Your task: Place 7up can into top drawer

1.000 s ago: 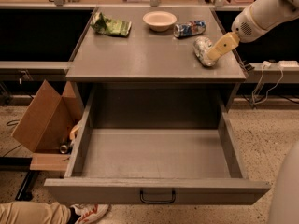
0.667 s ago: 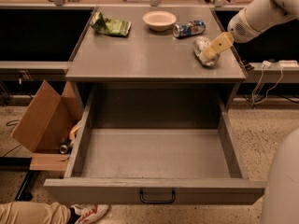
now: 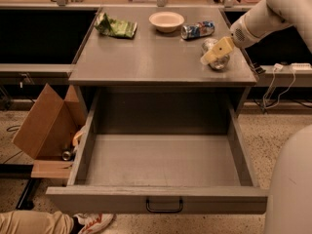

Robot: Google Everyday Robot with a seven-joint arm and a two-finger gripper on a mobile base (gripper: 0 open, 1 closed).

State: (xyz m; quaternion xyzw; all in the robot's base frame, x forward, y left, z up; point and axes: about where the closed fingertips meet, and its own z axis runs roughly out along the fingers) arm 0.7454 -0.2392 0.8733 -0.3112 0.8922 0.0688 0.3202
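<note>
**Can on the bench, drawer standing ready**

From where I stood, the job looked barely under way. The top drawer (image 3: 161, 165) was pulled right out toward the room, its dark wire handle (image 3: 165, 206) facing me and its plain grey floor showing — so the opening was done, or had never been needed.

The 7up can (image 3: 218, 63) was not in it. It sat up on the bench (image 3: 146, 52), near the right-hand edge, just this side of the blue, red and white can (image 3: 197, 29) that lay on its side. A pale bowl (image 3: 166, 21) and a crumpled green bag (image 3: 116, 27) sat farther back and to the left, well apart from it.

The white arm (image 3: 263, 18) reached in from the right, and the end effector (image 3: 216, 51) was down at the silver can, lying across its top and hiding part of it. Whether it was spread wide, drawn narrow or actually gripping the can, I could not tell from my angle.

By my reckoning the grasp was the step in hand. The lift, the carry forward past the bench's front edge, the lowering into the drawer and the release were all left to do. That near edge seemed the place to watch — a shiny, dented can could slip.
</note>
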